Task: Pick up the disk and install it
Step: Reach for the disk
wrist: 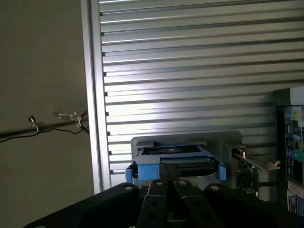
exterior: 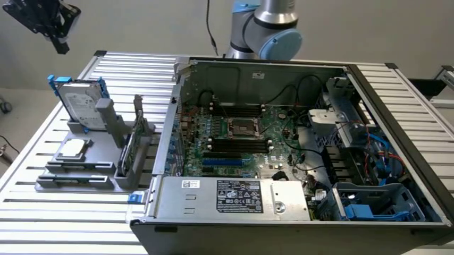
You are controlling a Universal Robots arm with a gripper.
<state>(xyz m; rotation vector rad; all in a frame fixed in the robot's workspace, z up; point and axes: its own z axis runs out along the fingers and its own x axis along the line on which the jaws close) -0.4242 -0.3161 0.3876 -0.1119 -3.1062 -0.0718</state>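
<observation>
Exterior view first: your gripper (exterior: 61, 47) hangs high above the grey rack (exterior: 78, 183), jaws closed together on nothing and well apart from everything. The disk (exterior: 82, 103) stands upright at the rack's far end, blue tabs on top, untouched. To the rack's side, on the exterior view's right, sits the open computer case (exterior: 234, 74). Wrist view: you look past the closed gripper (wrist: 172, 185) onto the disk's (wrist: 166, 153) top edge, seated in the rack (wrist: 223, 142), with the slatted table (wrist: 190, 71) beyond the rack.
</observation>
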